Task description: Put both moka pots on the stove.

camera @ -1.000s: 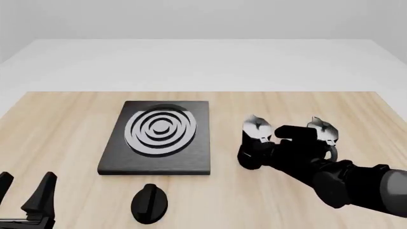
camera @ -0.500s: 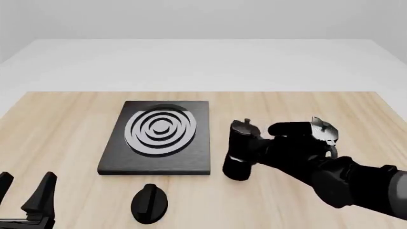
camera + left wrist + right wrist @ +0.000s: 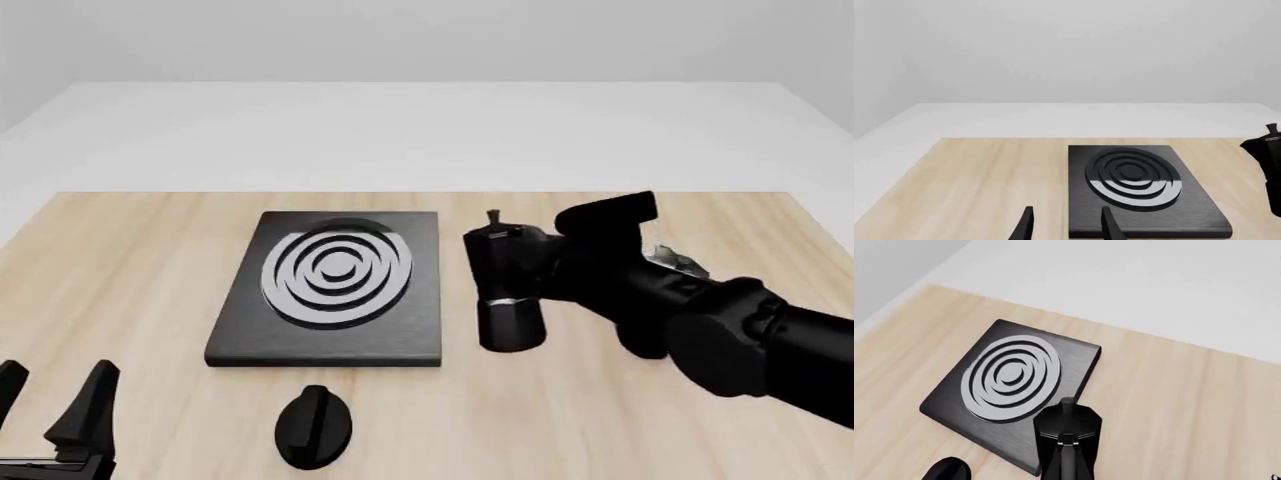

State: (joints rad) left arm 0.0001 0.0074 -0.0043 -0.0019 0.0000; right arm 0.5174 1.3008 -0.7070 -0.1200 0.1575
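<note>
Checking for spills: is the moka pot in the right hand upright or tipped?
Upright: the carried moka pot has its knob on top and base lowest, beside the stove.

Moka pot (image 3: 507, 290) right of stove (image 3: 334, 290) (knob (image 3: 315, 426) nearer).

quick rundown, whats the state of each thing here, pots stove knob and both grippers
held moka pot: upright, lifted off the table in the right gripper, just right of the stove
second moka pot: mostly hidden behind the right arm
stove: flat on the table, nothing on its burner
knob: on the table in front of the stove
left gripper: open, holding nothing
</note>
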